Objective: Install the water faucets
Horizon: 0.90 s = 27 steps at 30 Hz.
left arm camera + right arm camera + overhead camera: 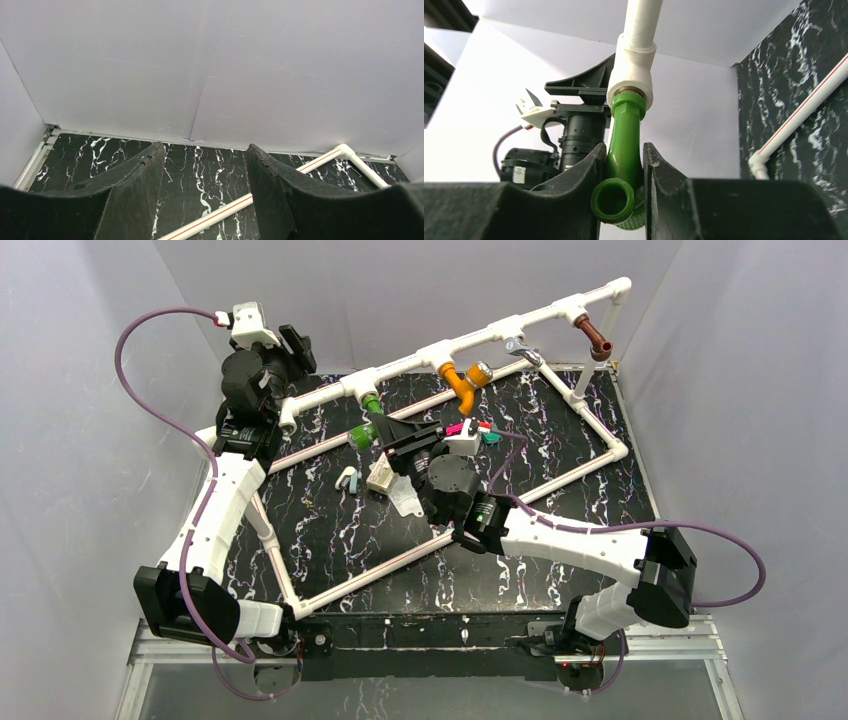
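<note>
A white pipe frame (590, 420) stands on the black marble board. A brown faucet (597, 338) and an orange faucet (460, 382) hang from tees on its raised back pipe. A green faucet (368, 420) sits at the left tee (365, 383). In the right wrist view the green faucet (624, 150) has its top end in the white tee (631, 82). My right gripper (623, 167) is shut on the green faucet's body. It also shows in the top view (385, 430). My left gripper (202, 170) is open and empty, at the back left in the top view (298, 348).
A silver valve handle (520, 348) sits on the back pipe. Small white parts (382, 476) and a pink-and-green piece (472, 429) lie on the board near my right wrist. Grey walls close in on three sides.
</note>
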Available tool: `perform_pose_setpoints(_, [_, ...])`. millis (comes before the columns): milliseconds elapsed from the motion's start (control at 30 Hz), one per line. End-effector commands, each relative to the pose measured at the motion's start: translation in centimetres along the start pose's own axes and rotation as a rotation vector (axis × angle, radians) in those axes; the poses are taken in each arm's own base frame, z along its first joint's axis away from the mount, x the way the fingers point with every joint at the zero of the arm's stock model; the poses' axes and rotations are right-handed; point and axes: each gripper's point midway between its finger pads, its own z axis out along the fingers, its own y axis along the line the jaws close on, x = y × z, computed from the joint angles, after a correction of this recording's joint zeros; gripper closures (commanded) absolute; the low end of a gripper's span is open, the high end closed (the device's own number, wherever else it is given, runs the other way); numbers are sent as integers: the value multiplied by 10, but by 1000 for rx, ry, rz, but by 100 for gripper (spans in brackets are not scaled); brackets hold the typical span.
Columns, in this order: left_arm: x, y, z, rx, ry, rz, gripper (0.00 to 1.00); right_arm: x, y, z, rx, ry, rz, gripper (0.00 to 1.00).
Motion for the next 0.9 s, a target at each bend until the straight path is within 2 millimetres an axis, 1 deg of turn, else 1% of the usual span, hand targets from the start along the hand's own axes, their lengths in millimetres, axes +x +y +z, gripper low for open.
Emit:
perform_pose_setpoints(0, [200, 37, -31, -103, 585, 105, 42, -20, 52, -8, -97, 0, 356, 99])
perform_pose_setpoints(133, [199, 36, -31, -103, 582, 107, 42, -11, 50, -6, -101, 23, 395, 97])
perform_pose_setpoints(300, [200, 36, -31, -100, 583, 107, 42, -7, 54, -6, -121, 40, 365, 66])
perform_pose_setpoints(367, [201, 35, -31, -100, 585, 107, 42, -7, 54, -7, -123, 45, 353, 55])
perform_pose_setpoints(533, [201, 34, -31, -96, 586, 103, 42, -10, 57, -11, -135, 49, 292, 34])
perform_pose_setpoints(667, [201, 34, -31, -96, 587, 105, 42, -12, 60, -15, -144, 63, 267, 24])
perform_pose_setpoints(733, [201, 35, -31, -97, 587, 106, 42, -11, 57, -17, -137, 75, 245, 20])
perform_pose_setpoints(867, [203, 35, -31, -99, 592, 108, 42, -14, 47, -26, -109, 94, 208, 16])
